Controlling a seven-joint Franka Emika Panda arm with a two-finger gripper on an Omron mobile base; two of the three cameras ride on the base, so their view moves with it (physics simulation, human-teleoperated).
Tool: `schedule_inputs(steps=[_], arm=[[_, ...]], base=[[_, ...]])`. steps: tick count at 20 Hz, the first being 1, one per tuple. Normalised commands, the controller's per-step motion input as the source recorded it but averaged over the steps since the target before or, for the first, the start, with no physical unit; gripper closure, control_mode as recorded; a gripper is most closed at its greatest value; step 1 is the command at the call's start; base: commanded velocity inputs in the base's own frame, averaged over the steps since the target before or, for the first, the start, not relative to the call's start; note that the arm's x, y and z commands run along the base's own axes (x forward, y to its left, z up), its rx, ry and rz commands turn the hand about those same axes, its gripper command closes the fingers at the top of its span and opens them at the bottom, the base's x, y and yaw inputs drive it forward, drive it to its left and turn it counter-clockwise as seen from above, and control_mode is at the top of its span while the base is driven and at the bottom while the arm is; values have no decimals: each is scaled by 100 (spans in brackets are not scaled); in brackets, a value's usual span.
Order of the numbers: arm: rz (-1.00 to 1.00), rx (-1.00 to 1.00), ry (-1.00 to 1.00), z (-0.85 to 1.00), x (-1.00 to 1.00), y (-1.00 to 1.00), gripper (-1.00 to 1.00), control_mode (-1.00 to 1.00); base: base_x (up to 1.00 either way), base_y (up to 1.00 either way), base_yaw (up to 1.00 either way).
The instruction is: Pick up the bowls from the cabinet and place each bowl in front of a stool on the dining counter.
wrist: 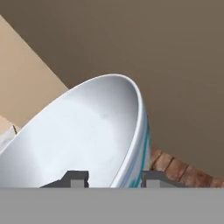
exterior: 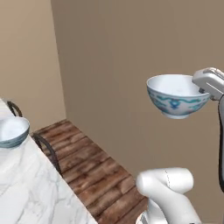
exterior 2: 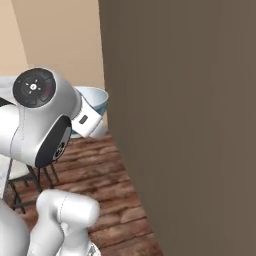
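Hand view: round glossy bowl (wrist: 87,135)

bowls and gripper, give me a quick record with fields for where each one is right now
held bowl: in the air, upright, rim pinched by the gripper
gripper: shut on the held bowl's rim, one finger inside, one outside
second bowl: standing on the dining counter
stool: dark frame showing at the counter's edge beside the second bowl
floor: wooden planks below the held bowl

The arm hides most of the held bowl (exterior 2: 96,100) in the right base view. The other bowl (exterior: 12,131) on the dining counter (exterior: 26,183) is cut off by the left edge. The stool (exterior: 46,148) shows only thin black bits in the left base view.
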Motion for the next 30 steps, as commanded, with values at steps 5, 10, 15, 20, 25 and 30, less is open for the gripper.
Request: schedule_inputs(steps=[5, 10, 15, 20, 25, 30], arm=[[0, 0, 0, 0, 0, 0, 100, 100], [0, 0, 0, 0, 0, 0, 100, 100], [0, 0, 0, 0, 0, 0, 100, 100], [0, 0, 0, 0, 0, 0, 100, 100], [0, 0, 0, 0, 0, 0, 100, 100], [0, 0, 0, 0, 0, 0, 100, 100]], base=[[100, 10, 48], [100, 1, 46], [100, -13, 38], [100, -31, 34], [100, -37, 34], [100, -63, 27]])
